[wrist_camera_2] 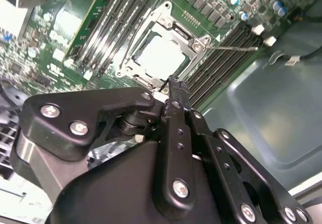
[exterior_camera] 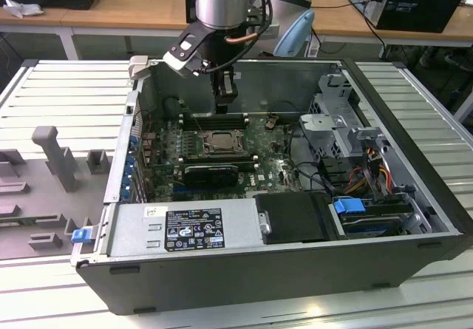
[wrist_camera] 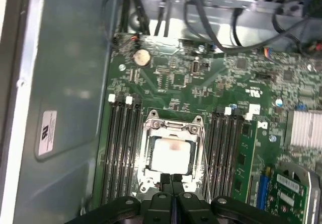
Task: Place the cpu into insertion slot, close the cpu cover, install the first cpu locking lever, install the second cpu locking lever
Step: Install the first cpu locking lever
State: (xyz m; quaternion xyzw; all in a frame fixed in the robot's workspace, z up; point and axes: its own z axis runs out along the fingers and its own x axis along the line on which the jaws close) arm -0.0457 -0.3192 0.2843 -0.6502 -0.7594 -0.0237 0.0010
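The cpu (wrist_camera: 171,154) lies flat in the insertion slot (exterior_camera: 215,143) on the green board, its silver top showing through the window of the cpu cover (wrist_camera: 149,133). The cover frame (wrist_camera_2: 151,30) lies down around the cpu (wrist_camera_2: 161,58). A thin wire locking lever (wrist_camera: 205,163) runs along one side of the socket and reaches toward the memory slots (wrist_camera_2: 236,47). My black gripper (wrist_camera: 171,181) hangs just over the socket's edge, fingers pressed together with nothing between them. In the exterior view the gripper (exterior_camera: 225,107) sits low inside the case, behind the socket.
Long black memory slots (wrist_camera: 121,148) flank the socket on both sides. A black card (exterior_camera: 211,172) lies in front of it. The grey case wall (wrist_camera: 60,83) is close by. Cables and a drive cage (exterior_camera: 347,137) fill the exterior view's right; a power supply (exterior_camera: 185,229) sits in front.
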